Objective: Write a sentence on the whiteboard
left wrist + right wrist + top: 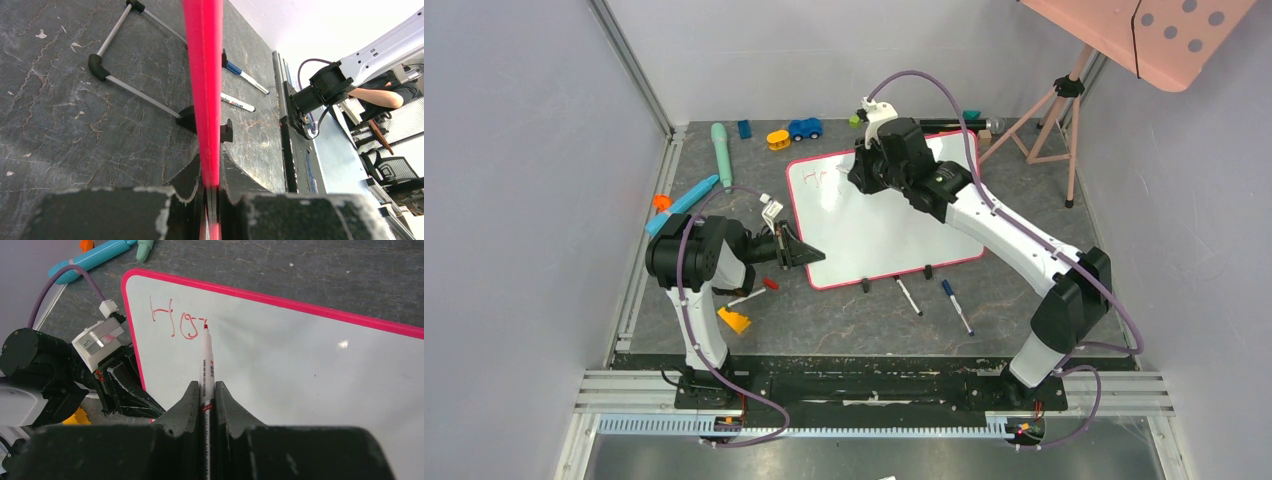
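The whiteboard (879,235), glossy white with a red-pink frame, lies tilted on the dark table. My left gripper (812,254) is shut on its near-left frame edge, which runs as a red strip (204,75) between the jaws of the left gripper (211,175). My right gripper (207,390) is shut on a red-tipped marker (206,365), its tip touching the board's upper left. The sentence (175,322) stands as red letters "Ho" and a partial third stroke, also faintly visible as the sentence (824,178) beside the right gripper (866,172).
Two capped markers (908,297) (957,306) lie in front of the board's black feet. Toys line the back: a blue car (805,128), a yellow piece (778,139), a teal tube (721,150). A pink perforated panel on a tripod (1064,110) stands at the back right.
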You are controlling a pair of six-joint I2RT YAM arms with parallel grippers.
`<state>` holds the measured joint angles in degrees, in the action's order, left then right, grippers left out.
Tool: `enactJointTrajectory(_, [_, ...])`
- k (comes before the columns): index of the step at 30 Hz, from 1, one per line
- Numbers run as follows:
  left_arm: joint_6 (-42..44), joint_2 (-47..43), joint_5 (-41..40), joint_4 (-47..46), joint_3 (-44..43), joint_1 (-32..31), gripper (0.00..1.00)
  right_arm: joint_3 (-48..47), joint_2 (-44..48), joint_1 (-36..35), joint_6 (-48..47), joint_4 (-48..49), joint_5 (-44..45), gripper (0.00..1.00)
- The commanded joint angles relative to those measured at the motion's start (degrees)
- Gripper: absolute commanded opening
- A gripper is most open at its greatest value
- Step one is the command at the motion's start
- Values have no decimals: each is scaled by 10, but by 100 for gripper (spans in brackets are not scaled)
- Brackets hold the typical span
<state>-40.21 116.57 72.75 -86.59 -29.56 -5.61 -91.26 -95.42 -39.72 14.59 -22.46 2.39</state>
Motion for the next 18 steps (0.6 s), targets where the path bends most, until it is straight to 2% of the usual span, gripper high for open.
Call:
enactJointTrajectory(1, [72, -6, 2, -26, 11, -7, 2, -19, -8, 3, -3, 25, -9, 0])
enactJointTrajectory(18, [72, -7, 2, -26, 10, -7, 2, -33, -32, 3, -10, 32, -2, 0])
